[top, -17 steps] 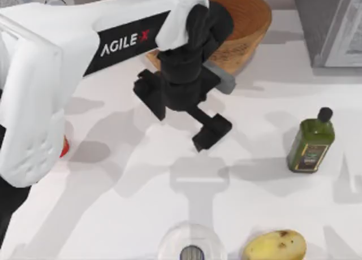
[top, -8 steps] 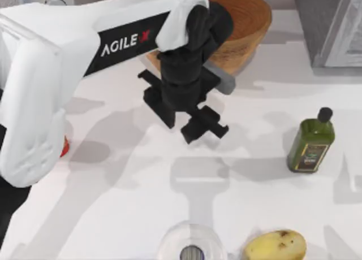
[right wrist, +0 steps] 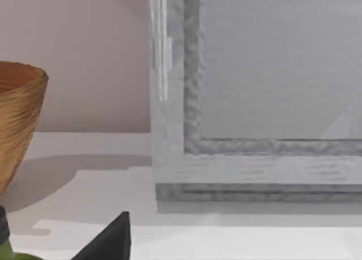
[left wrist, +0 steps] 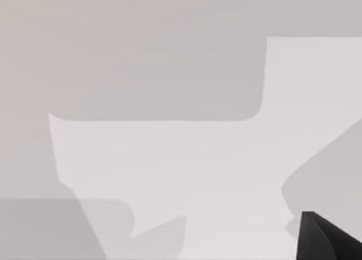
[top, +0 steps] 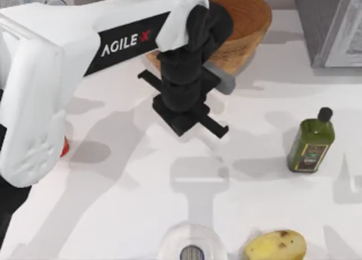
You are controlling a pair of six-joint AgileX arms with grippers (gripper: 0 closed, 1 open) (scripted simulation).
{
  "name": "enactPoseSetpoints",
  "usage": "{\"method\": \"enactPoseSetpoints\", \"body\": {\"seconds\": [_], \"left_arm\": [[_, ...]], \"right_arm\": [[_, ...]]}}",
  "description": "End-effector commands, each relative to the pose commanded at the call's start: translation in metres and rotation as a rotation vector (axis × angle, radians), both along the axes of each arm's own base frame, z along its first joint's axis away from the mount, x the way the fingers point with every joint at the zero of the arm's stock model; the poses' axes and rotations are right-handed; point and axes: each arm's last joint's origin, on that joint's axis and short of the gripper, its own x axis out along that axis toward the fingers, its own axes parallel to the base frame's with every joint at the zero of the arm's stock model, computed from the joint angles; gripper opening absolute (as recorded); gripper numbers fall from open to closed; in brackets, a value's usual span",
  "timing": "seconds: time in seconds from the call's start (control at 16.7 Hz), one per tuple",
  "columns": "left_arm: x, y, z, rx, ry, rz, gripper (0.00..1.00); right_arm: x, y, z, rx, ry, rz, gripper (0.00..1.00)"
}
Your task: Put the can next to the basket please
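Note:
The can (top: 65, 147) shows as a red sliver at the table's left, mostly hidden under my left arm's white link. The basket (top: 246, 22), wide, woven and tan, stands at the back centre; its rim is also in the right wrist view (right wrist: 20, 113). My left gripper (top: 184, 104) hangs over bare table just in front of the basket, far right of the can, pointing down, shut and empty. One of its fingertips (left wrist: 325, 240) shows dark over the white table. A dark edge of my parked right gripper (right wrist: 107, 243) faces the basket's side.
A green bottle (top: 311, 138) stands at the right, and its neck appears in the right wrist view (right wrist: 4, 243). A potato (top: 275, 246) and a clear round dish (top: 191, 246) lie at the front edge. A grey framed cabinet (top: 334, 28) fills the back right corner.
My left gripper has closed, staying in front of the basket. Nothing else has moved.

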Motion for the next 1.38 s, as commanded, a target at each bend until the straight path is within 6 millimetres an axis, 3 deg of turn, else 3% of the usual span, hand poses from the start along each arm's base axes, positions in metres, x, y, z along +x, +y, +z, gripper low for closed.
{"method": "enactPoseSetpoints", "body": {"seconds": [0.36, 0.54, 0.72, 0.9, 1.02, 1.14, 1.26, 1.38], "left_arm": [[0.000, 0.001, 0.002, -0.002, -0.001, 0.000, 0.00], [0.011, 0.029, 0.031, -0.031, -0.027, 0.040, 0.00], [0.025, 0.102, 0.081, -0.070, -0.080, 0.151, 0.00], [0.028, 0.209, 0.108, -0.071, -0.111, 0.347, 0.00], [0.022, 0.282, 0.102, -0.052, -0.103, 0.498, 0.00], [0.011, 0.338, 0.082, -0.030, -0.080, 0.622, 0.00], [0.001, 0.377, 0.056, -0.013, -0.048, 0.713, 0.00], [-0.007, 0.400, 0.031, -0.004, -0.015, 0.767, 0.00]], "right_arm": [[0.000, 0.000, 0.000, 0.000, 0.000, 0.000, 1.00], [0.000, 0.000, 0.000, 0.000, 0.000, 0.000, 1.00], [0.000, 0.000, 0.000, 0.000, 0.000, 0.000, 1.00], [0.000, 0.000, 0.000, 0.000, 0.000, 0.000, 1.00], [0.000, 0.000, 0.000, 0.000, 0.000, 0.000, 1.00], [0.000, 0.000, 0.000, 0.000, 0.000, 0.000, 1.00], [0.000, 0.000, 0.000, 0.000, 0.000, 0.000, 1.00], [0.000, 0.000, 0.000, 0.000, 0.000, 0.000, 1.00]]}}
